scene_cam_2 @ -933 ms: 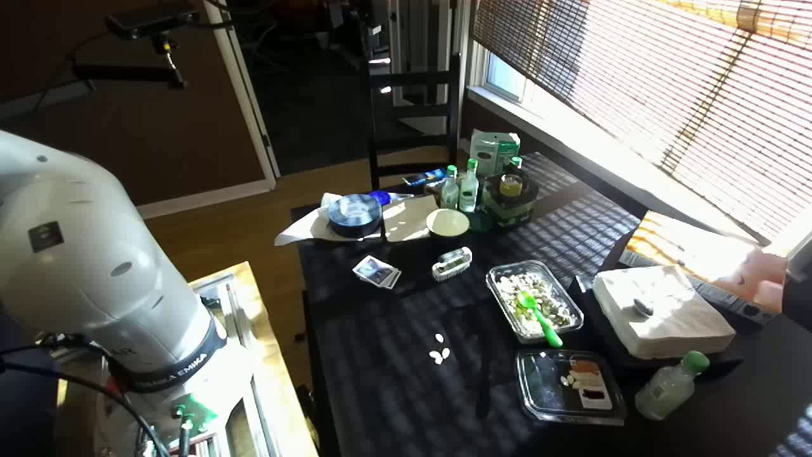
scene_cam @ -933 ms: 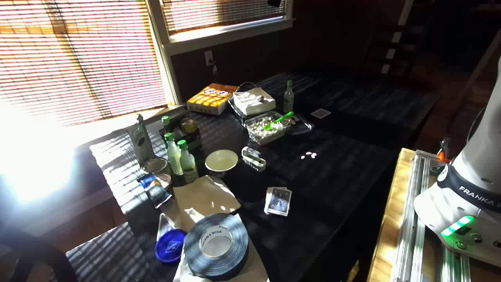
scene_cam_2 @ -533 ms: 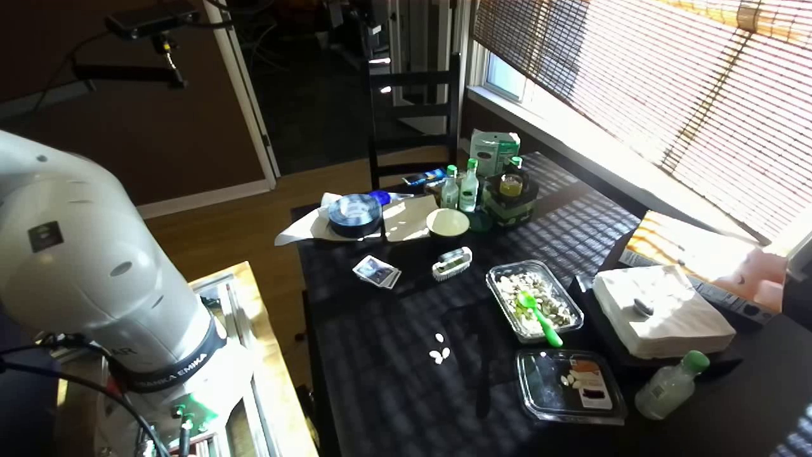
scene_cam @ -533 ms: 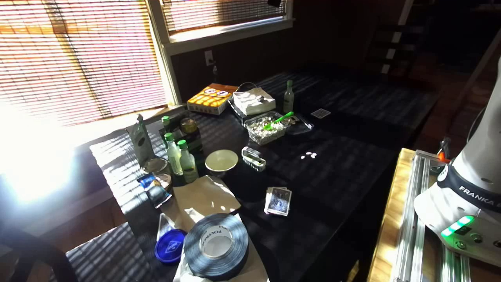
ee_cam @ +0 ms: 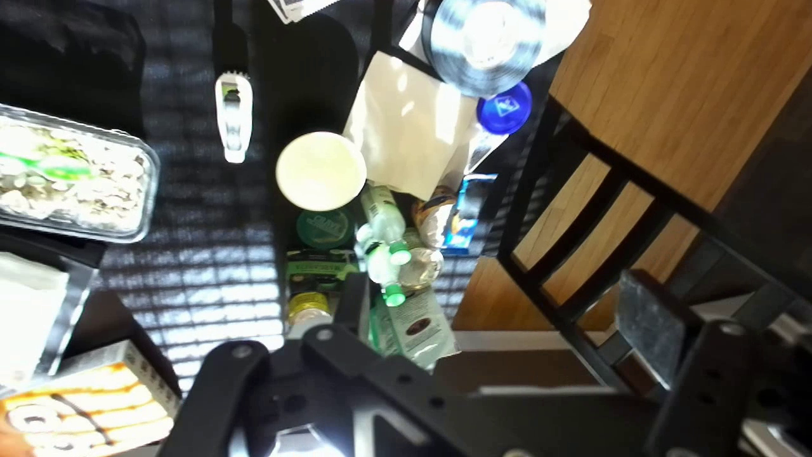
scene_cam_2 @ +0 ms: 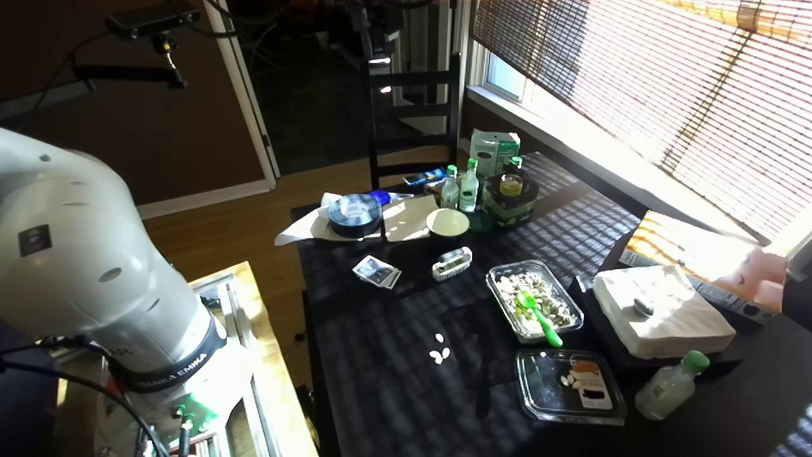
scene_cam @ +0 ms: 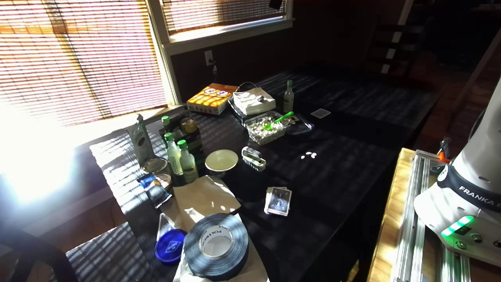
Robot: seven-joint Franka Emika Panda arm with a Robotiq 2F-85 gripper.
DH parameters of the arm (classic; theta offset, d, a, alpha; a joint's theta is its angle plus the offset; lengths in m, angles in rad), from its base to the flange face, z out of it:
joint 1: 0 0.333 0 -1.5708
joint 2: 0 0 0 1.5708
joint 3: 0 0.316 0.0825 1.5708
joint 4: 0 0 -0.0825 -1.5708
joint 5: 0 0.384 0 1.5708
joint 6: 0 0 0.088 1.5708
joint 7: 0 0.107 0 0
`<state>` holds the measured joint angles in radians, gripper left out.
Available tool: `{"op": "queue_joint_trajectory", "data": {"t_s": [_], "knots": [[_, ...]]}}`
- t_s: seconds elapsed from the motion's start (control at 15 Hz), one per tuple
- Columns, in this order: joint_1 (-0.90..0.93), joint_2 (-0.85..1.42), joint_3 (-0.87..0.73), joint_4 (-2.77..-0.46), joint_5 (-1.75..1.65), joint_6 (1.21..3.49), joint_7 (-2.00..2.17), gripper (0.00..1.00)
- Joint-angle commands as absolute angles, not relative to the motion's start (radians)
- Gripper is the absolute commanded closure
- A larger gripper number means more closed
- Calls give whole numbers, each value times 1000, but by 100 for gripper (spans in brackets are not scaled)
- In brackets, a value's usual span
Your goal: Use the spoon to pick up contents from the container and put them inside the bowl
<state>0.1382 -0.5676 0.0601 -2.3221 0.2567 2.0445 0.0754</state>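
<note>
The container (scene_cam_2: 574, 317) is a clear plastic rectangular tub filled with pale bits. A bright green spoon (scene_cam_2: 541, 319) lies in it, its handle sticking out over the rim. The tub (scene_cam: 267, 135) also shows in an exterior view and at the left of the wrist view (ee_cam: 149, 190). The bowl (scene_cam_2: 448, 222), round and pale yellow-green, stands near the green-capped bottles, and shows in the wrist view (ee_cam: 321, 171). My gripper (ee_cam: 507, 317) is wide open with nothing between its fingers. It hangs high above the table, apart from the spoon, tub and bowl.
A white brush-like object (scene_cam_2: 452, 263) lies between bowl and tub. Green-capped bottles (scene_cam_2: 468, 190) and a dark box (scene_cam_2: 510, 206) stand beside the bowl. A clear lid (scene_cam_2: 568, 387), napkins (scene_cam_2: 663, 311), playing cards (scene_cam_2: 377, 271) and a tape roll (scene_cam_2: 355, 214) lie on the table.
The white arm has shifted slightly left in an exterior view, and dark arm parts at the top edge have dropped a little. The spoon, tub and bowl have not moved.
</note>
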Motion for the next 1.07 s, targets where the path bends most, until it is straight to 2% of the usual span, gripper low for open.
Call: {"op": "queue_joint_trajectory", "data": {"t_s": [0.0, 0.4, 0.67, 0.87, 0.93, 1.0], "knots": [[38, -542, 42, -2403, 233, 2149, 145, 0], [-89, -456, -56, -2604, 273, 2315, 177, 0], [-100, -324, -218, -2695, 398, 2399, 22, 0], [-91, -252, -326, -2688, 546, 2346, -118, 0], [-115, -296, -271, -2705, 466, 2365, -47, 0], [-119, -274, -295, -2705, 498, 2363, -86, 0]]}}
